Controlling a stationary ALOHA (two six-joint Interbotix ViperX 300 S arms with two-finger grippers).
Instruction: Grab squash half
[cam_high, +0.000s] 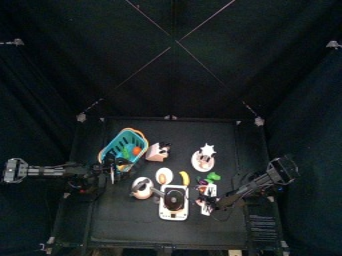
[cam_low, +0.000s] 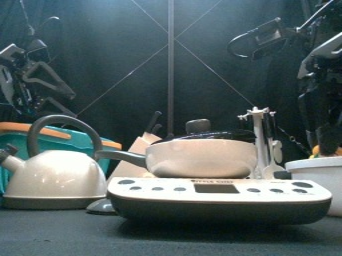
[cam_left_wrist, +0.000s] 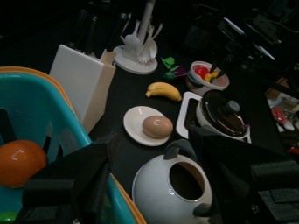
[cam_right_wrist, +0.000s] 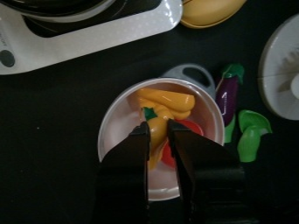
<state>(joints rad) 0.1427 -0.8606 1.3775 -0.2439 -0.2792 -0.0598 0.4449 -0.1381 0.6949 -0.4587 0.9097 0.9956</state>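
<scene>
Inside white bowl (cam_right_wrist: 122, 131), right pincer (cam_right_wrist: 162, 131) around squash half (cam_right_wrist: 163, 105)

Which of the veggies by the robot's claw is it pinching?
The yellow squash half in the white bowl. The right gripper pinches it, while the purple eggplant lies outside the bowl, untouched.

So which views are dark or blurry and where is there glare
Top view: dim, the table small, items hard to read. Front view: kettle and cooker loom soft. Left wrist view: near basket blurred. Right wrist view: bright white bowl glares around the right pincer.
</scene>
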